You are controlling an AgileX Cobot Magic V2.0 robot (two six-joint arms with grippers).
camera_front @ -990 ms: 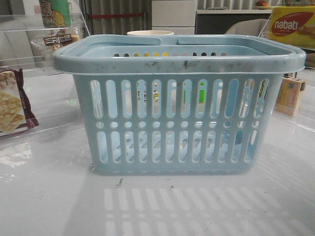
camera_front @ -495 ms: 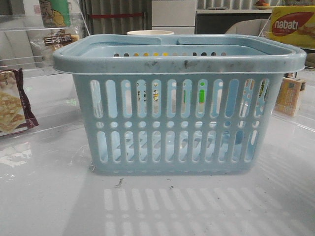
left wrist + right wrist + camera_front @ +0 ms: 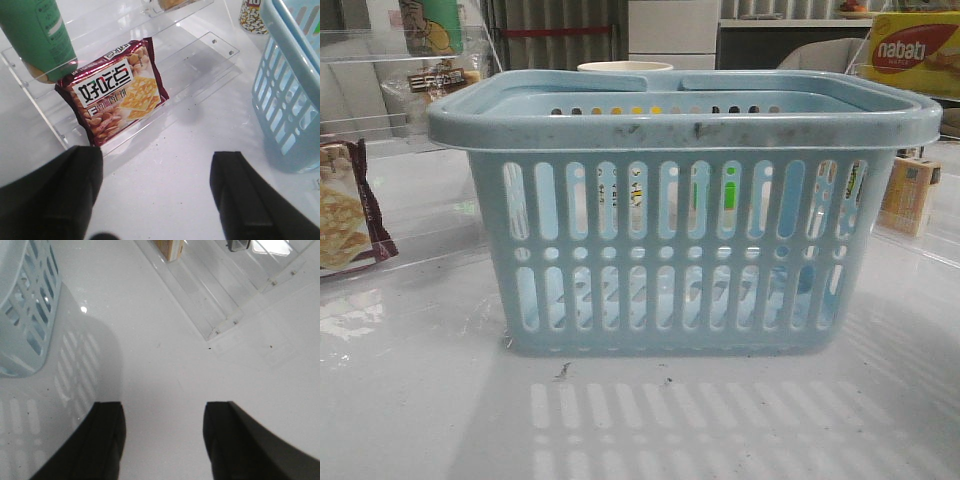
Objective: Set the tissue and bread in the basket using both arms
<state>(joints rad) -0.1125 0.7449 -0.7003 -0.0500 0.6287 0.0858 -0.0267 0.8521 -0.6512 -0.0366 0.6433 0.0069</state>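
Note:
The light-blue basket [image 3: 680, 125] stands in the middle of the white table, its handles folded down. It also shows in the left wrist view [image 3: 295, 75] and in the right wrist view [image 3: 25, 315]. The tissue and the bread are out of view in every frame. My left gripper [image 3: 157, 160] is open and empty over bare table, on the basket's left side. My right gripper [image 3: 164, 410] is open and empty over bare table, on the basket's right side. Neither gripper shows in the front view.
A maroon-edged cracker packet [image 3: 117, 95] leans on a clear acrylic shelf [image 3: 200, 65] left of the basket, beside a green tube [image 3: 42, 35]. It also shows in the front view [image 3: 345, 215]. A small box [image 3: 910, 195] and another acrylic shelf [image 3: 210, 295] are on the right.
The cracker packet at the left edge of the front view looks unchanged. Nothing has visibly moved.

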